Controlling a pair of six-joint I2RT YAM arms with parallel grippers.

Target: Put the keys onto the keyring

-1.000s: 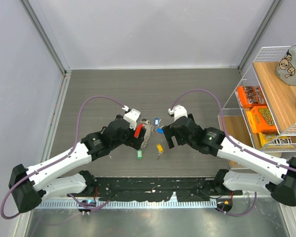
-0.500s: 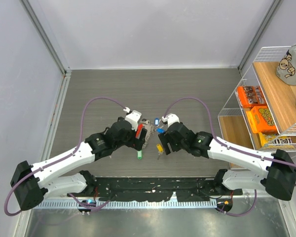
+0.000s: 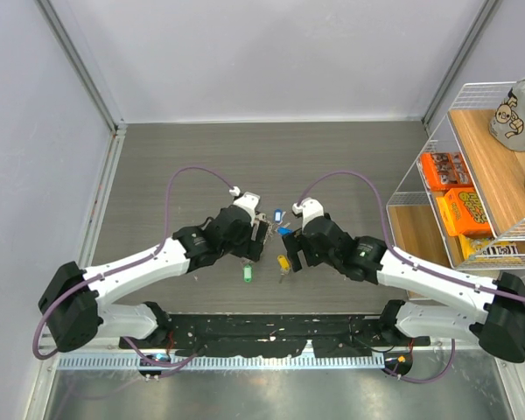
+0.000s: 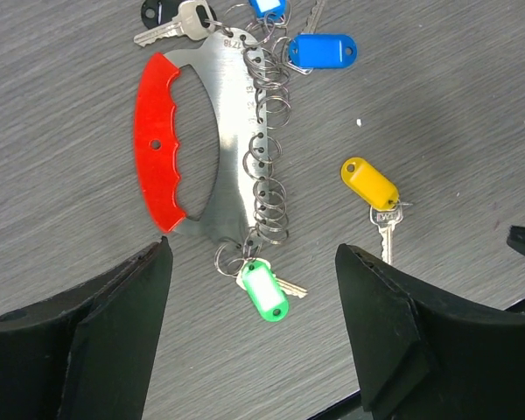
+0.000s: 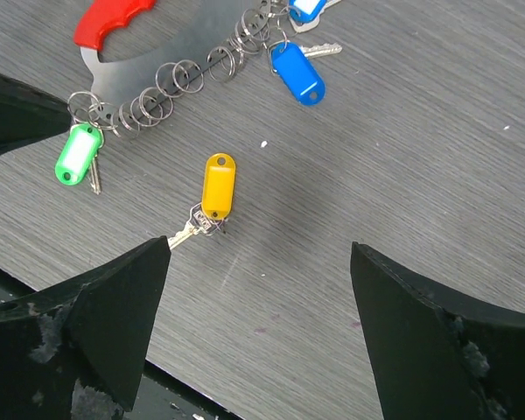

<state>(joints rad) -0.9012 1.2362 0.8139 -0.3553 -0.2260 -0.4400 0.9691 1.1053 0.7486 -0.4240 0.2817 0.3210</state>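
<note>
The keyring [image 4: 269,206] is a row of small metal rings. It lies on the table [image 4: 455,105] along the edge of the red-handled tool [image 4: 157,140], on the side away from the red handle, and it touches the tool. A key with a green tag [image 4: 264,294] is hooked to the rings at the tool's end nearest the arm bases. Keys with blue tags [image 4: 322,51] lie at the tool's other end. One key with a yellow tag [image 4: 369,184] lies alone, past the rings and apart from them.

The left jaws are wide apart and hold nothing. The green tag shows in the gap between them. The right jaws are wide apart too and hold nothing. The yellow tag key lies just in front of their gap.
</note>
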